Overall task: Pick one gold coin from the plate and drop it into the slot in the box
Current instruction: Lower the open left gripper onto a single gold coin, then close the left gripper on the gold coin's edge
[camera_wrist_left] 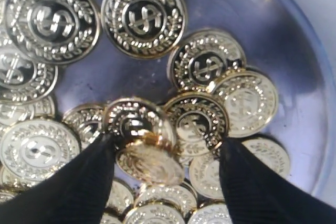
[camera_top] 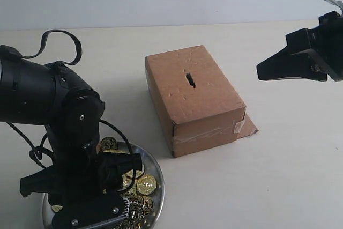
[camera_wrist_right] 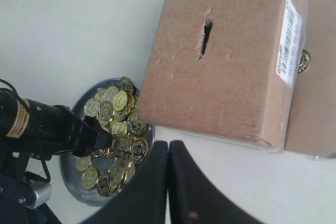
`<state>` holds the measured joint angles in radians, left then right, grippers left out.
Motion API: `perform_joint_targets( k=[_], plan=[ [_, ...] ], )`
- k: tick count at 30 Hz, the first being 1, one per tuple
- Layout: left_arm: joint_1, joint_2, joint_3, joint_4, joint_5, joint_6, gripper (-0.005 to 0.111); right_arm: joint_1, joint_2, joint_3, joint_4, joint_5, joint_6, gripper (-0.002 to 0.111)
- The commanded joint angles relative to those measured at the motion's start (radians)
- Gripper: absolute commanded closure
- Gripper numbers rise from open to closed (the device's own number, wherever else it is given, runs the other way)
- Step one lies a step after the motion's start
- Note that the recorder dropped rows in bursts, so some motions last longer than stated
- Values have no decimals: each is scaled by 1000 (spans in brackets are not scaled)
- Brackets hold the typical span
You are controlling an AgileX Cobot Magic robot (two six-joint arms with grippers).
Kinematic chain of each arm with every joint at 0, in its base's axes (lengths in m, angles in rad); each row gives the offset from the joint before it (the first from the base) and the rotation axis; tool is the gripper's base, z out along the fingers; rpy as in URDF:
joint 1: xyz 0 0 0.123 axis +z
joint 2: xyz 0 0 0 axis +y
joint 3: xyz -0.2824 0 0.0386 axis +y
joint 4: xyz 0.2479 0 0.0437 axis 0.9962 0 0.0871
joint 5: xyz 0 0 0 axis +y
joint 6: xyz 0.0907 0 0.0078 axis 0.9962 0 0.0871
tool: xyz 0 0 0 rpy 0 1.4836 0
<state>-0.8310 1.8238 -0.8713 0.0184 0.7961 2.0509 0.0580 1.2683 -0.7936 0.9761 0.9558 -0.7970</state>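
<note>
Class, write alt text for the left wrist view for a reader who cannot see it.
The open left gripper hangs over gold coins heaped in a silver plate. One tilted coin lies between its black fingers.

The silver plate (camera_wrist_left: 286, 35) is seen from close above, and many gold coins (camera_wrist_left: 143, 15), each stamped with a dollar sign inside a wreath, are heaped in it. The two black fingers (camera_wrist_left: 79, 182) of the left gripper (camera_wrist_left: 168, 148) are held wide apart over the heap. One tilted coin (camera_wrist_left: 151, 162) is found between them, just beside one finger.
</note>
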Motion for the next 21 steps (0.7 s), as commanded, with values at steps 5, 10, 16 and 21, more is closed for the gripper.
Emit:
perform_joint_targets(
  k=[5, 10, 16, 21],
  plan=[
    [-5, 15, 6, 25, -60, -20, 49, 1, -2, 6, 14, -1, -9, 108],
    [-5, 15, 6, 25, -60, -22, 49, 1, -2, 6, 14, -1, -9, 108],
    [-5, 15, 6, 25, -63, -22, 49, 1, -2, 6, 14, -1, -9, 108],
    [-5, 15, 6, 25, -65, -18, 61, 1, -2, 6, 14, -1, -11, 108]
  ],
)
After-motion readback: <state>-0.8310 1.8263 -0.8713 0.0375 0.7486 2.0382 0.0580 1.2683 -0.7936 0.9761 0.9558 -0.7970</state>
